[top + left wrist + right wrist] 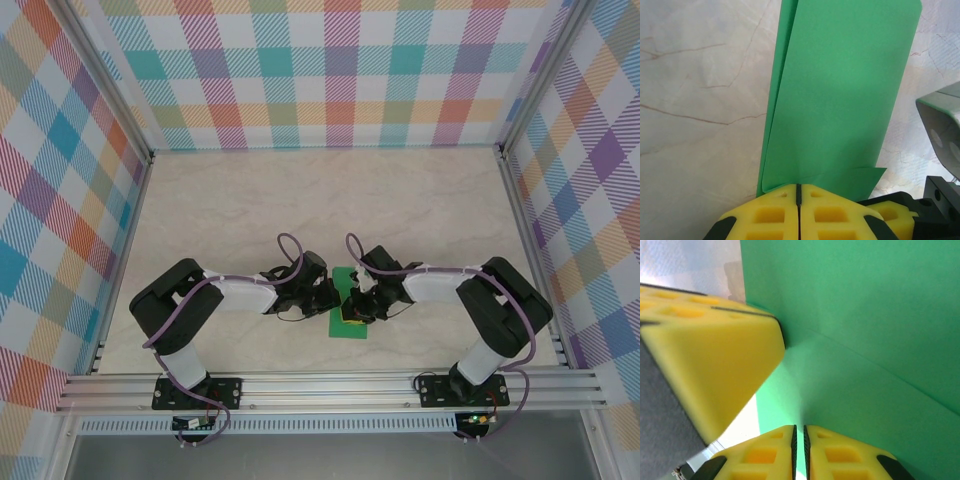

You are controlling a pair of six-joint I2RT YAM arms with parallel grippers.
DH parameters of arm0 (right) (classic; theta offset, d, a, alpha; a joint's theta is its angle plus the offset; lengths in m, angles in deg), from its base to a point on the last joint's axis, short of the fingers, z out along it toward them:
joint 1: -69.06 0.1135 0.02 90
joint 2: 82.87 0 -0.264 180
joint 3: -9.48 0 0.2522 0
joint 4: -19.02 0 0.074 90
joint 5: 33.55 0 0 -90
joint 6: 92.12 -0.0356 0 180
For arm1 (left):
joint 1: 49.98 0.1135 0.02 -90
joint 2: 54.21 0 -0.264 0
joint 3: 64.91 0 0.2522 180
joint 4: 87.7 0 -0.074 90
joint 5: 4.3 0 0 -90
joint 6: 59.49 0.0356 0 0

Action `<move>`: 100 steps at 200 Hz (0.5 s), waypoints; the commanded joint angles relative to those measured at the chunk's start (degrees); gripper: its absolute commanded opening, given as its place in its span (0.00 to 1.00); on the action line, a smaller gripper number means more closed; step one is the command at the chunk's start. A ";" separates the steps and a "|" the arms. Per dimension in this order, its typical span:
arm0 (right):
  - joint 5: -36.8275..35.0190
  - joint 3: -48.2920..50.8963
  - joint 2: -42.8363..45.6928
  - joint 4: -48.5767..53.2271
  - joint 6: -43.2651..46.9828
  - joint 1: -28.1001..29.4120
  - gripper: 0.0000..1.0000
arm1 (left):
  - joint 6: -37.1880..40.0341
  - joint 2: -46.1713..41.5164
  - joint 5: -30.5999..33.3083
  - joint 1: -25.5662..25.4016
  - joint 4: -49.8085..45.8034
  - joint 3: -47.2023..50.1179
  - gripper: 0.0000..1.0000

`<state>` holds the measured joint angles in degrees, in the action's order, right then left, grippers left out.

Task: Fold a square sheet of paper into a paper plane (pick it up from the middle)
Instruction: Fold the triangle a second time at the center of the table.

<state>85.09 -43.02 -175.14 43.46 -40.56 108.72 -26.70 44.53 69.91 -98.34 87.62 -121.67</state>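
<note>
The square sheet of paper (349, 329), already halved into a narrow strip, is sitting mid-way along the tabletop, in from the near edge. The left gripper (798, 192), jaws closed, is pressing its left edge. The right gripper (799, 432) is slightly open over it. Nose and wing folds are apparently still outstanding.

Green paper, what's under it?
Under the green paper is the pale marbled table, showing on both sides. A second green layer peeks out along its left edge. The table right beneath it is covered, so I can't see that part.
</note>
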 commanded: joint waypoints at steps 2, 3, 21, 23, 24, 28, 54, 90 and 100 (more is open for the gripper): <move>-2.45 1.51 3.91 4.36 0.11 0.28 0.16 | -0.03 0.86 4.17 -0.28 -5.61 1.24 0.06; -2.50 1.58 4.01 4.44 0.11 0.26 0.16 | -0.06 0.85 4.18 -0.26 -5.63 1.29 0.06; -1.50 3.59 4.19 2.68 -0.10 0.24 0.16 | -0.09 0.81 4.43 -0.27 -5.73 1.29 0.06; -1.31 3.92 4.05 2.33 -0.25 0.29 0.16 | -0.05 0.83 4.45 -0.27 -5.74 1.33 0.06; -1.27 4.01 3.95 2.20 -0.33 0.26 0.16 | -0.07 0.79 4.45 -0.30 -5.74 1.29 0.06; -1.10 4.68 3.61 1.64 -0.47 0.24 0.16 | -0.09 0.89 4.45 -0.25 -5.82 1.30 0.06; -0.45 8.22 3.25 -1.55 -2.21 0.24 0.16 | 0.01 0.93 4.63 -0.25 -6.09 1.11 0.06; -0.63 8.86 7.54 -0.07 -2.87 0.27 0.16 | 0.05 0.69 4.93 -0.32 -6.53 1.25 0.06; -0.99 8.82 9.22 1.10 -2.79 0.31 0.17 | 0.10 0.67 4.89 -0.27 -6.64 1.33 0.06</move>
<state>84.85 -35.70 -168.87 39.51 -42.44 108.55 -26.72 44.42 70.31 -98.34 87.51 -121.67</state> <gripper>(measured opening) 0.160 0.061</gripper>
